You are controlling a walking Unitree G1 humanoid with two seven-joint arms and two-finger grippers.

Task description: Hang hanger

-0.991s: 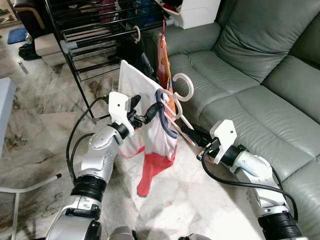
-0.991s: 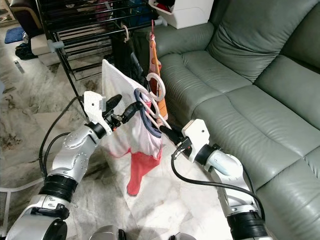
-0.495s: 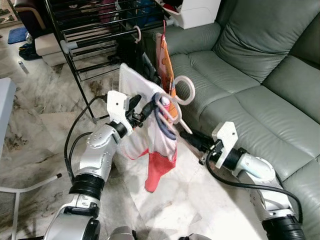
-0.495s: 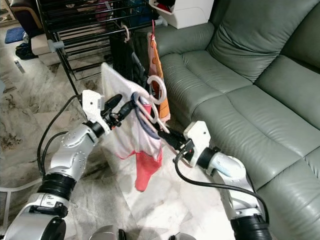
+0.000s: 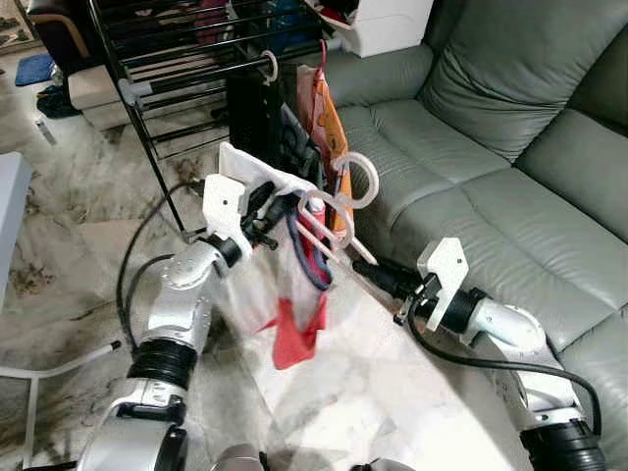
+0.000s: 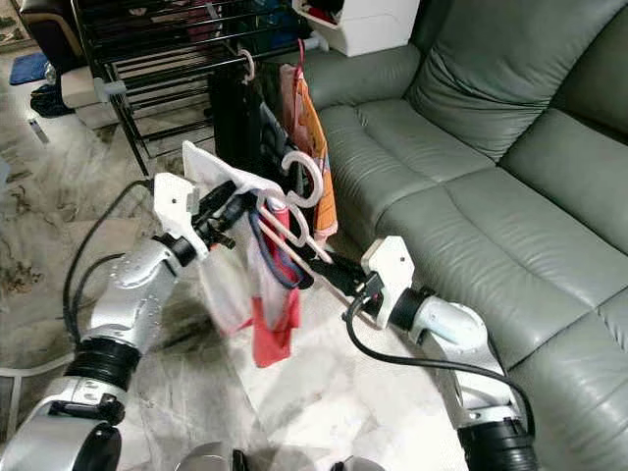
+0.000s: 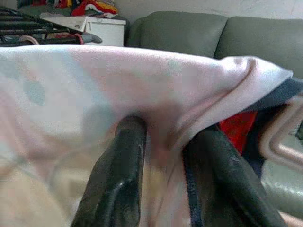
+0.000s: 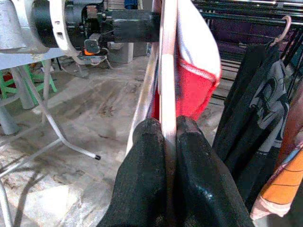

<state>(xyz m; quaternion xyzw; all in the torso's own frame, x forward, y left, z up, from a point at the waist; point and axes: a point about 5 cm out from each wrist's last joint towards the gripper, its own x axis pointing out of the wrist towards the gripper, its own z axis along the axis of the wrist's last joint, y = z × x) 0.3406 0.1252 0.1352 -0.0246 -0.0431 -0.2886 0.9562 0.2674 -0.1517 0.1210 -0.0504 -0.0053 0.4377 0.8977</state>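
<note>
Right wrist view: my right gripper fingers are clamped on the pink hanger arm. Left gripper's fingers are apart against the white-and-red garment on it, held just before the drying rack, beside the sofa.

No readable text, labels, brand marks or numbers anywhere in these views. The dark T-shirt hanging on the drying rack carries a pale printed graphic, but it is folded and blurred, so no letters can be made out. The white storage box behind the sofa shows plain faces with no writing. The white and red garment on the pink hanger has no legible tag or print, and the white housings on the robot's wrists show no markings either.
</note>
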